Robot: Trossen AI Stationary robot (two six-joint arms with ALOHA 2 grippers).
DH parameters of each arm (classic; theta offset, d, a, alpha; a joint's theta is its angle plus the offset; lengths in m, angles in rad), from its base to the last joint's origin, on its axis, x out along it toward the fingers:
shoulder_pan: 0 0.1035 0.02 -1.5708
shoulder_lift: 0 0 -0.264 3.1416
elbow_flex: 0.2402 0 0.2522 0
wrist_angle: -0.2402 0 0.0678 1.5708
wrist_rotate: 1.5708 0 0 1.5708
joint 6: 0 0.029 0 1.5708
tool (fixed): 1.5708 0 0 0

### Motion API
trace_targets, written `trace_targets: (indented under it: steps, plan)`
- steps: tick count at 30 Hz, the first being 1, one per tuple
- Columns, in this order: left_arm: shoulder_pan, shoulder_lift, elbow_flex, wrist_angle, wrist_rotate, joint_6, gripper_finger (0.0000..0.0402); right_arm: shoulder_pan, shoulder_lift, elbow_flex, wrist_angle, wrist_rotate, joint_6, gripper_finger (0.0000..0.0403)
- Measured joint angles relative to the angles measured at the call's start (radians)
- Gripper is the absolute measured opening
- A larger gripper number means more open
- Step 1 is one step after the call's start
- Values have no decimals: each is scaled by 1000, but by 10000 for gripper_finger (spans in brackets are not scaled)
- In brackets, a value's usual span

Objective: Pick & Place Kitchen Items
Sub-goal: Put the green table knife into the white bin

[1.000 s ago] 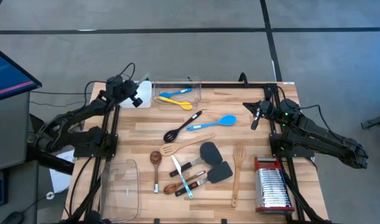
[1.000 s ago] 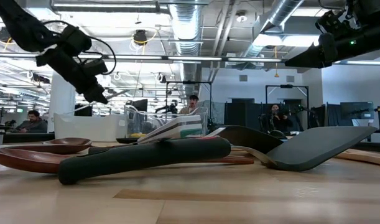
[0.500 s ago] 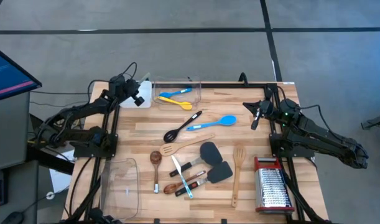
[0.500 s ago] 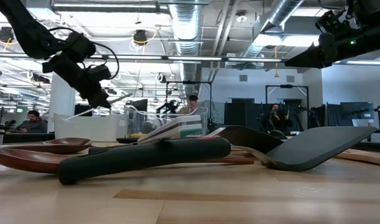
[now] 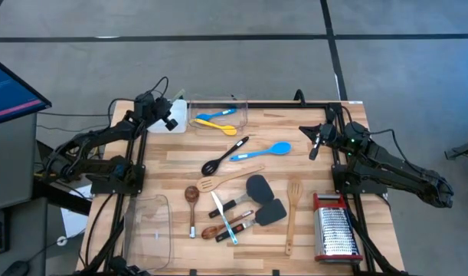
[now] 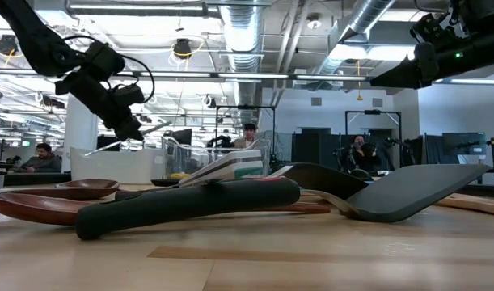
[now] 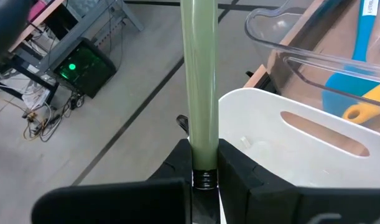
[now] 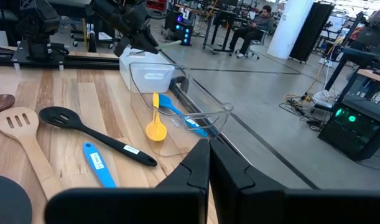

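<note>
My left gripper (image 5: 170, 121) hovers at the table's far left corner, over a white tray (image 7: 258, 102), and is shut on a utensil with a pale green handle (image 7: 199, 74). Beside the tray stands a clear tub (image 5: 218, 113) holding a blue spoon and a yellow spoon. The other kitchen items lie flat on the table's middle: a black slotted spoon (image 5: 224, 156), a blue spoon (image 5: 263, 151), wooden spoons and spatulas, and two dark grey spatulas (image 5: 258, 186). My right gripper (image 5: 314, 150) hangs shut above the table's right side, with nothing in it. My left gripper pinches the utensil between its two fingers at the metal collar (image 7: 203, 178) at the handle's end. The pale green handle stands at an angle to the fingers. It is lifted clear above the white tray and slants over the table's far left corner.
A steel box grater with red trim (image 5: 337, 230) lies at the near right. A second clear tub (image 5: 152, 230) stands at the near left. A monitor (image 5: 8, 88) stands off the table's left side. People sit at desks in the room behind.
My left gripper has sunk a little toward the white tray with the utensil still in its fingers, then kept still. My right gripper has stayed where it was.
</note>
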Motion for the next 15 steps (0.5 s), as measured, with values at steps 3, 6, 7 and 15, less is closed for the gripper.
trace_targets:
  steps: [3, 6, 7, 15]
  plan:
    - [0, 0, 0, 0, 0, 0, 22, 0, 0, 0, 0, 0, 0, 1]
    - [0, 0, 0, -1, 0, 0, 22, 0, 0, 0, 0, 0, 0, 1]
    - [0, 0, 0, -1, 0, -1, 23, 0, 0, 0, 0, 0, -1, 1]
    - [0, 0, 0, -1, 0, -4, 51, 0, 0, 0, 0, 0, -8, 1]
